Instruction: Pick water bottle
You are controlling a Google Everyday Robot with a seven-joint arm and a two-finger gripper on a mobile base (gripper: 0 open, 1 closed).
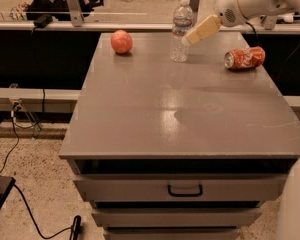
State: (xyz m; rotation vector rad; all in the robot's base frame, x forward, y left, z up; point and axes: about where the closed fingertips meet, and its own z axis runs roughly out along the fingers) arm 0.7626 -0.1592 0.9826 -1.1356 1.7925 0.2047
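The water bottle [181,30] stands upright at the back middle of the grey cabinet top [180,109]. It is clear and ribbed, with a white cap and a pale label band. My gripper [186,39] reaches in from the upper right on a white arm [250,1]. Its cream fingers [202,29] lie against the bottle's right side at label height.
A red apple [121,41] sits at the back left of the top. A crushed orange-red soda can [245,58] lies on its side at the back right. Drawers [185,189] front the cabinet below. Cables run over the floor at the left.
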